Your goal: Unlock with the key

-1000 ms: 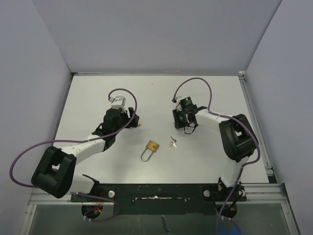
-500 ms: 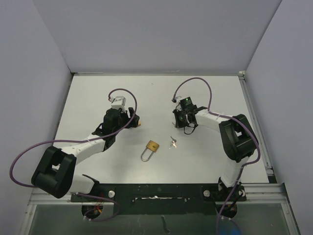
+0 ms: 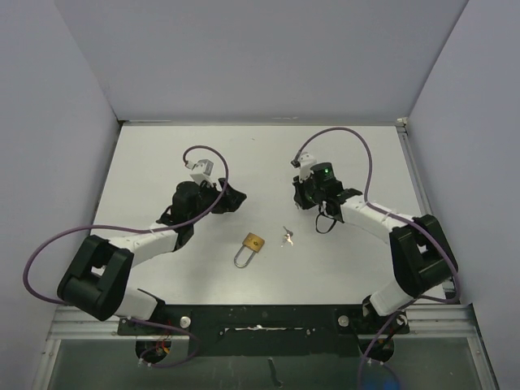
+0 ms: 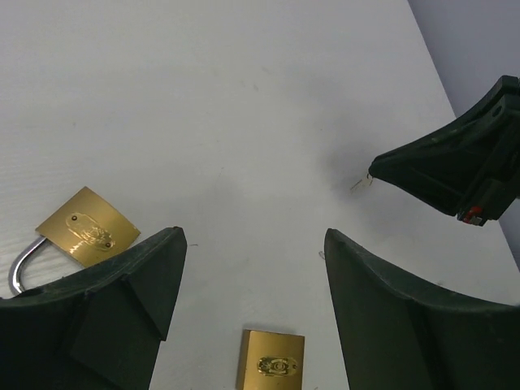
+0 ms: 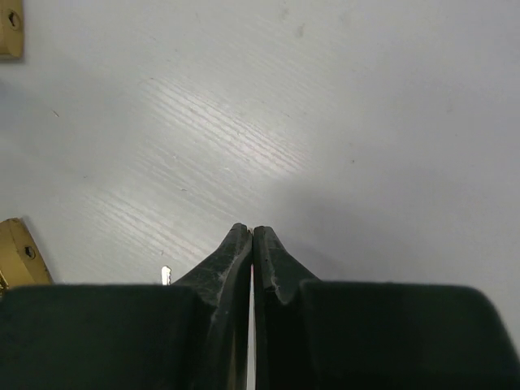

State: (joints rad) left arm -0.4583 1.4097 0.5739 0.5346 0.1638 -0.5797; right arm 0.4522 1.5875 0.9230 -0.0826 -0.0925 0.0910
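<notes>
Top external: key (image 3: 287,236) lies apart from closed right claw (image 5: 252,231); left claw (image 4: 252,240) spread wide.

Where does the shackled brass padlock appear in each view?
Top external: the padlock sits just below picture centre.
Left wrist: at the left edge, beside the left fingers.
Right wrist: probably the brass corner at lower left; shackle unseen, so uncertain.
Shared landmark: the right fingers, shut, at right in the left wrist view, bottom centre in their own.

Open table (image 3: 341,154) all round padlock (image 3: 253,242) and key (image 3: 287,236), small gap between the two
</notes>
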